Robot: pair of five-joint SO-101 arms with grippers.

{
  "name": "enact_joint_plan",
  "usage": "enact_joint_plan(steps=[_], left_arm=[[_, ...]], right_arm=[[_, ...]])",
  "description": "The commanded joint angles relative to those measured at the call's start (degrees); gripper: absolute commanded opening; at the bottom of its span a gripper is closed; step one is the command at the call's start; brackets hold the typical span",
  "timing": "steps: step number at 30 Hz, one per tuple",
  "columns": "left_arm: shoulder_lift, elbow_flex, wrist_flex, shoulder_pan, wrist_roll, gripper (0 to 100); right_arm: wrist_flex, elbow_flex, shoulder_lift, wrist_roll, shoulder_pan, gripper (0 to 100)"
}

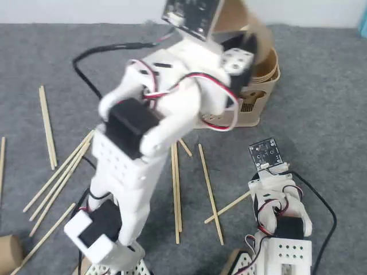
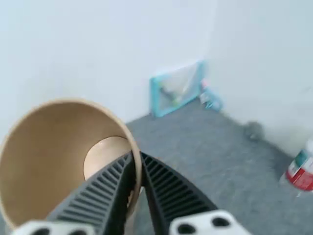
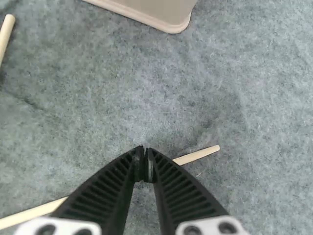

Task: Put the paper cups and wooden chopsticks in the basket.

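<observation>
My left gripper [image 2: 136,160] is shut on the rim of a brown paper cup [image 2: 54,147], one finger inside and one outside. In the high view this cup [image 1: 255,26] hangs tilted above the plastic basket [image 1: 252,112], which holds other stacked cups [image 1: 269,67]. My right gripper [image 3: 145,154] is shut with nothing in it, low over the carpet, its tips just above a wooden chopstick [image 3: 198,155]. Several chopsticks lie loose on the grey carpet, among them a pair [image 1: 176,189] in the middle and a bundle [image 1: 60,172] to the left.
Another paper cup [image 1: 8,255] lies at the near left corner. The left arm [image 1: 149,143] spans the middle of the carpet. The right arm [image 1: 281,212] stands at the near right. A corner of the basket [image 3: 161,14] is ahead of the right gripper.
</observation>
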Motion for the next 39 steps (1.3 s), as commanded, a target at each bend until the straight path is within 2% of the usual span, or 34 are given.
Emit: enact_joint_plan(steps=[1, 5, 8, 13, 15, 22, 29, 32, 39], left_arm=[[-2.37, 6.64, -10.11, 2.46, 0.44, 1], [-2.55, 17.8, -17.23, 2.46, 0.35, 1], [-2.55, 22.9, -19.25, 2.55, 0.18, 1], [-2.46, 28.18, -19.96, 2.2, -7.03, 1], [-2.46, 30.37, -22.86, 2.11, -8.44, 1], [-2.46, 31.87, -31.74, 0.79, -9.05, 1], [-2.29, 32.13, -33.49, 0.79, -15.47, 1], [-2.37, 35.65, -34.55, 0.79, -17.76, 1], [-2.37, 44.53, -43.69, -3.43, -21.1, 1]], right_arm=[[0.48, -0.44, -0.66, 0.7, -0.13, 0.9], [0.48, -0.44, -0.66, 0.79, -0.13, 0.9], [0.48, -0.44, -0.66, 0.79, -0.22, 0.9], [0.57, -0.44, -0.75, 2.46, -0.31, 0.9], [0.57, -0.44, -0.75, 2.55, -0.31, 0.9], [0.57, 0.09, -0.75, 2.73, -0.4, 0.9], [0.48, 0.09, -0.75, 2.73, -0.4, 0.9], [0.48, 0.09, -0.75, 2.73, -0.4, 0.9], [0.4, 0.09, -0.75, 2.73, -0.4, 0.9]])
